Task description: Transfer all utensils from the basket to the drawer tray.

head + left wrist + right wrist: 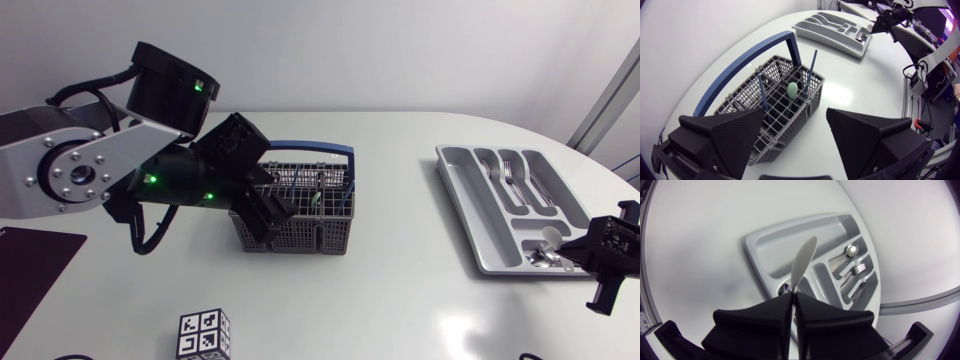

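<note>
Black-and-white square marker patterns cover the faces of a small cube (205, 335) on the white table (400, 300). The left gripper (795, 114) hangs with its matte black fingers spread wide and touching nothing, just above the grey mesh cutlery basket (740, 95) with a blue arched handle, where thin dark-blue handles (762, 95) and a mint-green rounded utensil end (792, 90) stand upright. The right gripper (793, 297) has its fingers pressed narrow on a pale grey leaf-shaped utensil (804, 260), held over the grey compartmented drawer tray (770, 245), whose narrow slots hold metal cutlery (854, 269).
</note>
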